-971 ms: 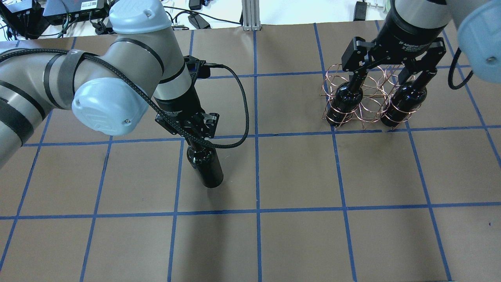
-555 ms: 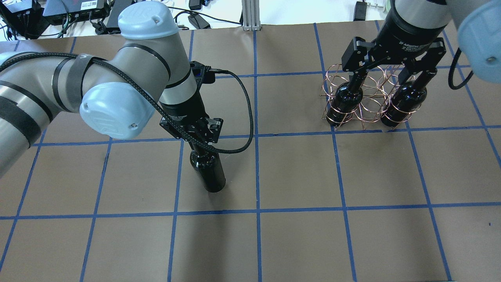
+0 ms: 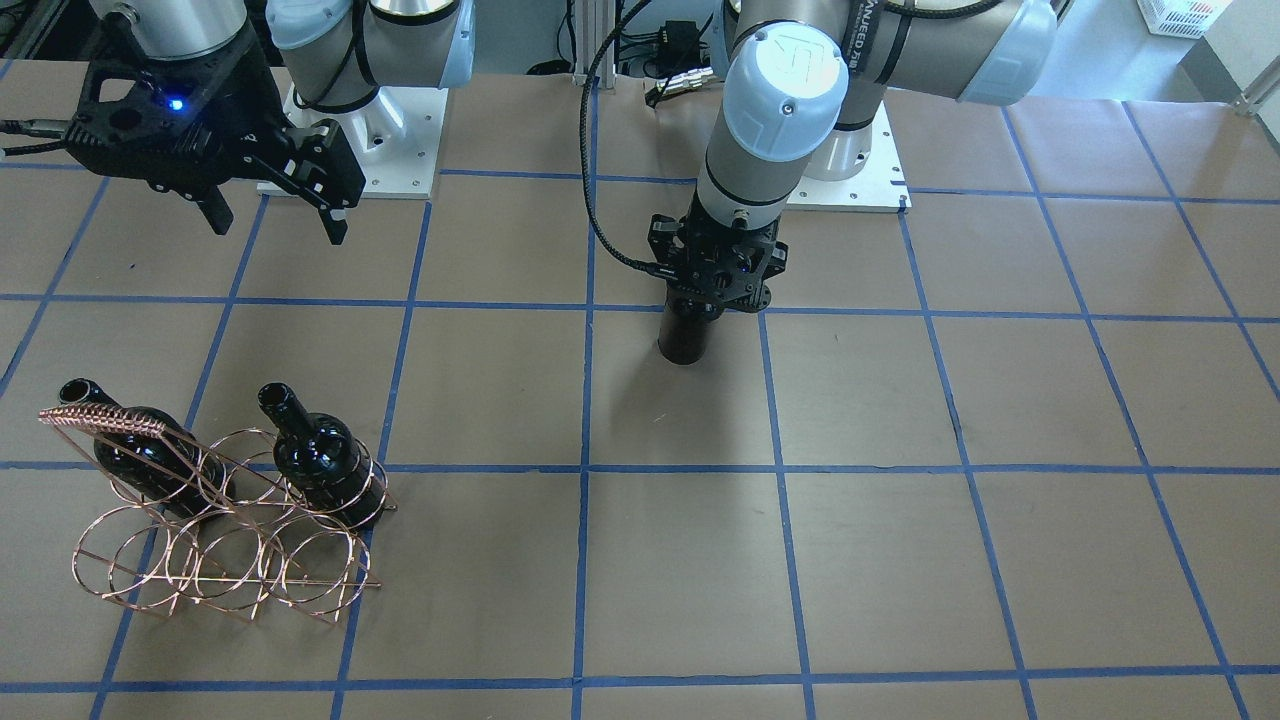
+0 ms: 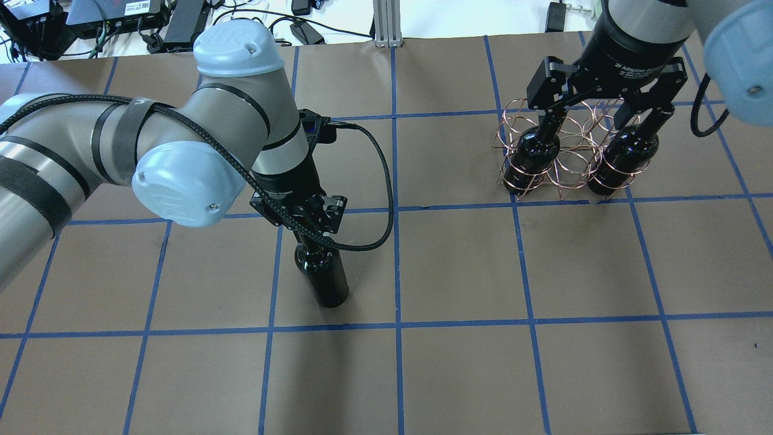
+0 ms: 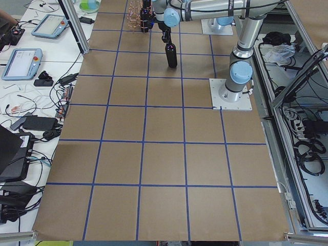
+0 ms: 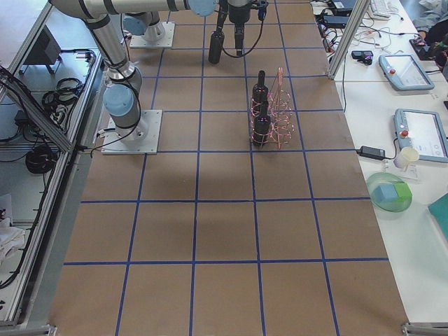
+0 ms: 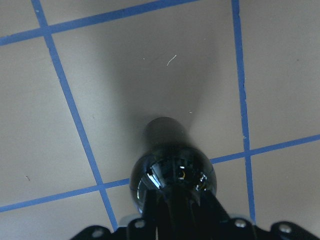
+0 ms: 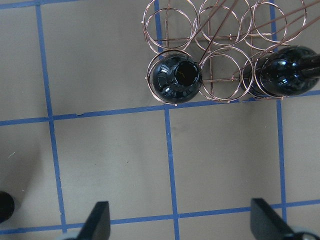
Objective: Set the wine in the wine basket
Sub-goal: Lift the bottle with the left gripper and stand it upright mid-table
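Wine: shifted since a second ago, carry ending
Left gripper: clamped on its neck
Right gripper: spread, empty
Wine basket: middle ring free

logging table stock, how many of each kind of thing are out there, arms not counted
bottles: 3 (held bottle in the left gripper, two bottles standing in the basket)
basket: 1
total: 4
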You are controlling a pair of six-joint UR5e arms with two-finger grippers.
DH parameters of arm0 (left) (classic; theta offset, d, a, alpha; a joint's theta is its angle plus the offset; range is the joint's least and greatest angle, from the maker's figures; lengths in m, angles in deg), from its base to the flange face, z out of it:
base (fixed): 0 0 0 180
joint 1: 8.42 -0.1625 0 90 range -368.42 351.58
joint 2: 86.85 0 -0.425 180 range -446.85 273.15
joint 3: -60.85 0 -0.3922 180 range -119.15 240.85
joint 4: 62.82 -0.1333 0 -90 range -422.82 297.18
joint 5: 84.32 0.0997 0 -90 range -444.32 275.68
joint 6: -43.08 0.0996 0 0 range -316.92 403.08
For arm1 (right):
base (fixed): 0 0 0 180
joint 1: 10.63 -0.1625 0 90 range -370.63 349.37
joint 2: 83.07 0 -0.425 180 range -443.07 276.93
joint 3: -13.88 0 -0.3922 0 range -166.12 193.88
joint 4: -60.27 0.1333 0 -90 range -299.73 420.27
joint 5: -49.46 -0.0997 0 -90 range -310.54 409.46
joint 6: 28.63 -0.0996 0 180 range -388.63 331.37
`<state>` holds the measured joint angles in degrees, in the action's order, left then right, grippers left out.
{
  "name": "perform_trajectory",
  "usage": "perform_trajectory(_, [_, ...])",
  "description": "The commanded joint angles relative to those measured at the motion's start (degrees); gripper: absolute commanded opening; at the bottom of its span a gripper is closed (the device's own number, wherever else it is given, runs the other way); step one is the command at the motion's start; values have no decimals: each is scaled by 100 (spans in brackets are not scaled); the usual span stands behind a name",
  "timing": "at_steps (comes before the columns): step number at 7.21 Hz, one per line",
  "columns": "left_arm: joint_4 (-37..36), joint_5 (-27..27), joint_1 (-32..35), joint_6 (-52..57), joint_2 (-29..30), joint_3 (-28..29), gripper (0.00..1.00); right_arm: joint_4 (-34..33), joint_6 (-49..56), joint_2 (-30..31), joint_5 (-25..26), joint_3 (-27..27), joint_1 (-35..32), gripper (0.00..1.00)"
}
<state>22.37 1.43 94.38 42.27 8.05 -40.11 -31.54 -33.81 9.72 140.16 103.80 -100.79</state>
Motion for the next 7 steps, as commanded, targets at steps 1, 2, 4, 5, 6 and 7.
perform_trajectory(1, [6,-14,12,-7,-42,-54,0,24,-36,-33,1,0,7,100])
perform_trajectory(2, [7,-14,12,-16,-25,-64,0,15,-44,-33,-25,9,24,100])
perform_trajectory(4, [15,-23,38,-25,1,-64,0,-29,-53,-33,-210,9,7,100])
perform_trajectory(5, [7,-14,82,-25,-16,-64,4,14,-62,-33,-228,9,7,100])
perform_trajectory(6, [24,3,91,-25,-16,-64,57,15,-36,-33,-210,9,7,100])
perform_trajectory(7, [33,3,91,-33,-16,-55,84,-11,-36,-25,-158,9,7,100])
